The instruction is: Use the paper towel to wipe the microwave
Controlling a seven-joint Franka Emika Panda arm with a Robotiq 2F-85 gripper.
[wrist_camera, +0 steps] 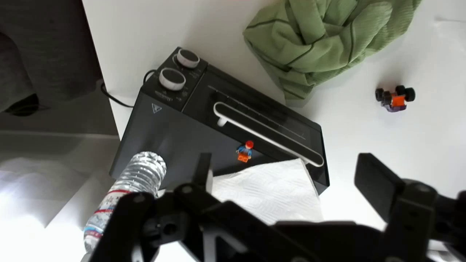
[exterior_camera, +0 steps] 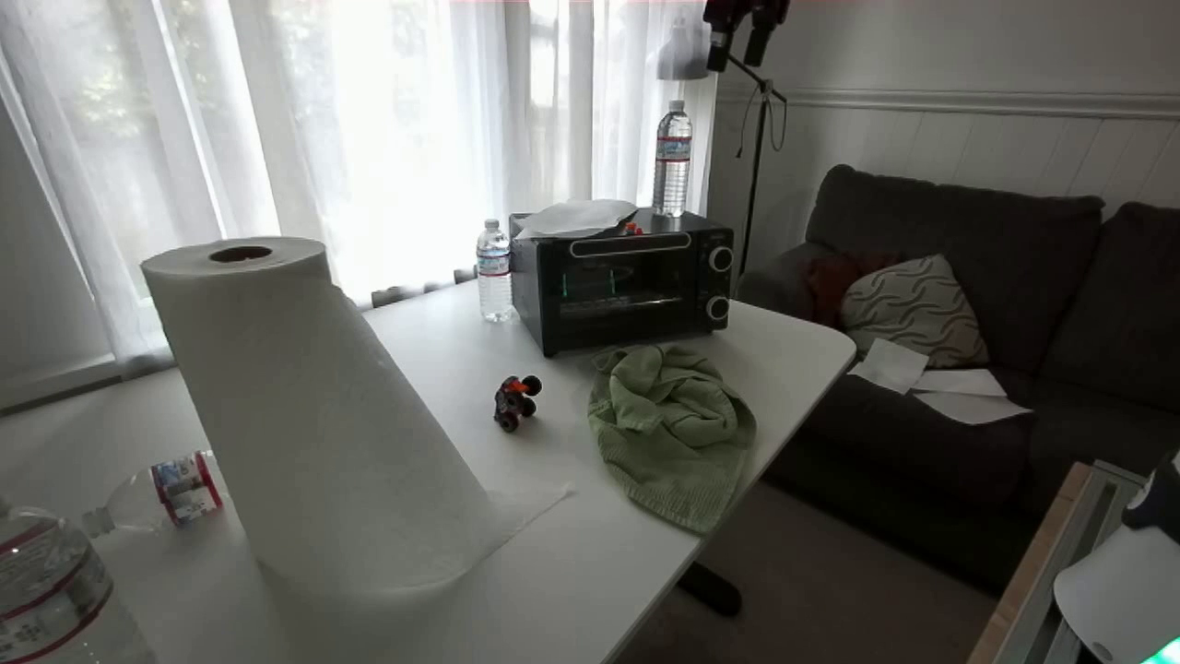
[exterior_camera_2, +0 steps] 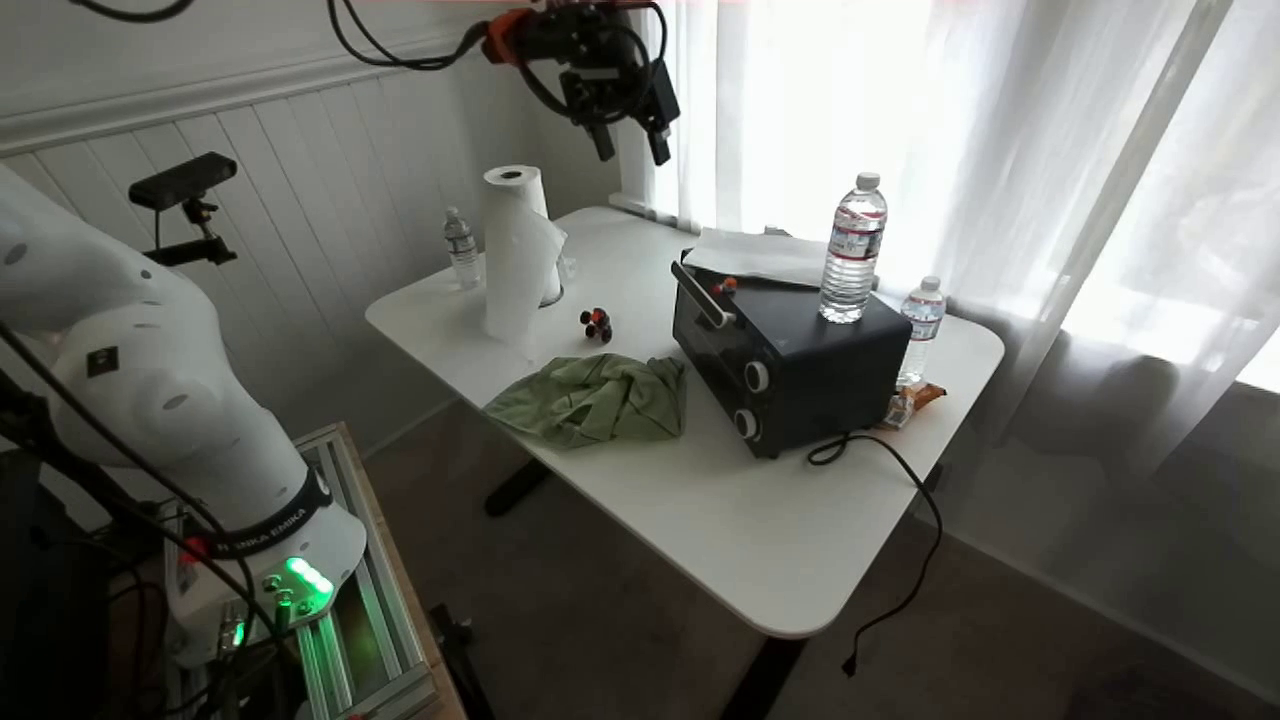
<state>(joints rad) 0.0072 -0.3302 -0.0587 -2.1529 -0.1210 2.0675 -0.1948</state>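
Note:
The black microwave [exterior_camera: 619, 281] stands on the white table, its glass door and two knobs facing the green cloth; it also shows in an exterior view [exterior_camera_2: 835, 385] and the wrist view [wrist_camera: 182, 134]. A white paper towel sheet [wrist_camera: 267, 189] lies flat on its top, also visible in both exterior views [exterior_camera: 576, 219] [exterior_camera_2: 765, 257]. The paper towel roll [exterior_camera: 323, 415] stands upright on the table, a sheet hanging loose. My gripper [exterior_camera_2: 632, 152] is open and empty, high above the table. In the wrist view, the fingers [wrist_camera: 284, 163] frame the sheet from above, apart from it.
A water bottle [exterior_camera_2: 853, 250] stands on the microwave, near a toy figure [wrist_camera: 244, 151]. Another bottle [exterior_camera: 495, 272] stands beside it. A green cloth [exterior_camera_2: 600, 400] and toy truck [exterior_camera: 514, 403] lie before it. More bottles [exterior_camera: 184, 489] are near the roll. A power cord [exterior_camera_2: 925, 500] hangs off the edge.

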